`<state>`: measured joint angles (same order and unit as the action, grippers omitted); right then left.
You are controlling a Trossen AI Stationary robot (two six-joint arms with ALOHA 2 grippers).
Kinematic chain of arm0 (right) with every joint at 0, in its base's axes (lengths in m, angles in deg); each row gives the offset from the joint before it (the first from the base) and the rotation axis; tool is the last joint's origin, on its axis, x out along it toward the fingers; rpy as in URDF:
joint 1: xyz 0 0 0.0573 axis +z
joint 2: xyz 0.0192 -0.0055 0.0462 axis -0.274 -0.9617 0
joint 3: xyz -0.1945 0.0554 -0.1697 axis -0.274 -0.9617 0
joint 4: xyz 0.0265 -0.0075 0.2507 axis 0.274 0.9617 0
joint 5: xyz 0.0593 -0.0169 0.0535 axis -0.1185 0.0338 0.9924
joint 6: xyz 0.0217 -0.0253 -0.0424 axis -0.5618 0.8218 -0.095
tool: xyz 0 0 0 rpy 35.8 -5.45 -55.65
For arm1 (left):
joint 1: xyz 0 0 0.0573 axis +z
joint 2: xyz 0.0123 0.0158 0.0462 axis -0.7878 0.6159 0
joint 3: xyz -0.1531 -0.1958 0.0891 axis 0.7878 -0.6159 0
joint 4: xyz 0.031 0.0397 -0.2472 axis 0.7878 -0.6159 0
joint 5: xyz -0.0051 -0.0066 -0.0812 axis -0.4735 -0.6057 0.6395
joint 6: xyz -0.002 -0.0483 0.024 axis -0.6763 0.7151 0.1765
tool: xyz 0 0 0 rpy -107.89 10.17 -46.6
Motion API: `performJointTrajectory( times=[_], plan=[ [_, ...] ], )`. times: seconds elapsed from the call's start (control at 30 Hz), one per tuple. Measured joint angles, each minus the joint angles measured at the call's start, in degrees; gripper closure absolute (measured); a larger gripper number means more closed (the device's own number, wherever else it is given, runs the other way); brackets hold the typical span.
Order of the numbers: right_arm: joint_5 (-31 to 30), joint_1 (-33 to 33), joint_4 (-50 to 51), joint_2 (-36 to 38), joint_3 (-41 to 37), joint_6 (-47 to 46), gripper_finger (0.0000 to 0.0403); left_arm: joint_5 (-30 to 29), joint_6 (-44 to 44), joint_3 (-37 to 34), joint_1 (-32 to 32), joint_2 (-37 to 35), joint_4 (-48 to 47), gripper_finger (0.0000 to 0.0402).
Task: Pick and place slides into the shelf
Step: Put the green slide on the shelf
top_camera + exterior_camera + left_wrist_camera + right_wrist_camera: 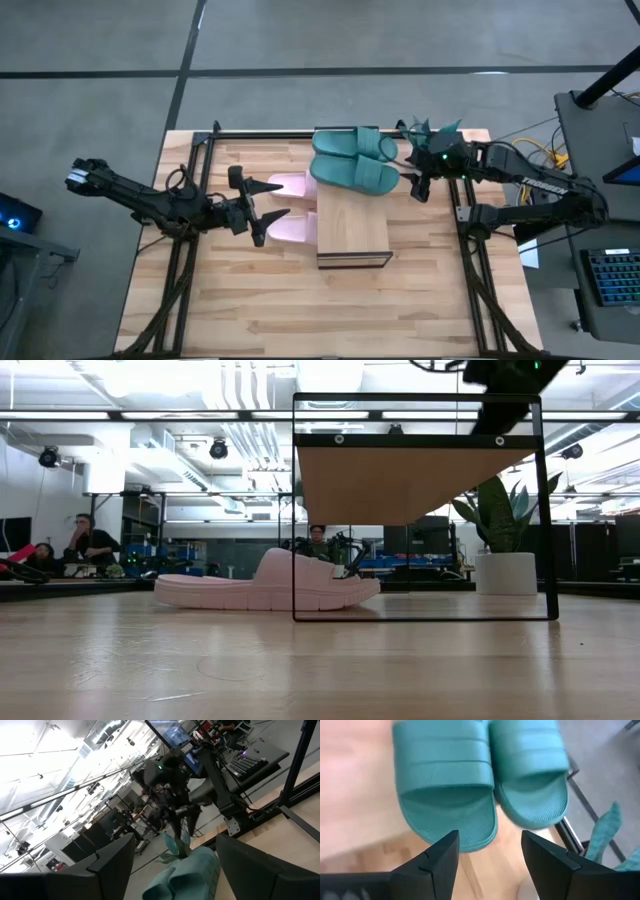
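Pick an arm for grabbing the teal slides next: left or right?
Right. The right gripper hovers open beside the teal slides, which fill its wrist view. The left gripper is open over the pink slides.

A potted plant stood to the right of the wooden bench; a keyboard lay off its right side.
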<state>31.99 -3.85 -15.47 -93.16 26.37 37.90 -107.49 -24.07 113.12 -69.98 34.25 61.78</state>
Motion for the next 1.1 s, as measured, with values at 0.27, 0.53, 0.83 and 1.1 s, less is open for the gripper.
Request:
performJointTrajectory(
  times=[0.27,0.53,0.83,1.1],
  plan=[
    [2.48,2.86,-8.95,-1.37,3.21,8.17,0.0197,0.0,1.52,-0.02,-0.02,0.0,-0.22,0.0139],
    [6.28,12.62,-20.76,-4.94,-3.19,7.62,0.022,-2.81,2.95,-0.07,0.0,0.04,-1.38,0.0139],
    [-4.3,20.14,-20.05,-13.75,-4.83,5.33,0.0282,-2.78,4.35,-0.07,0.0,0.04,-1.33,0.0139],
    [-4.68,20.98,-17.97,-17.06,-4.83,6.03,0.0355,-2.78,4.37,-0.07,0.0,0.02,-1.31,0.0139]
  ],
)
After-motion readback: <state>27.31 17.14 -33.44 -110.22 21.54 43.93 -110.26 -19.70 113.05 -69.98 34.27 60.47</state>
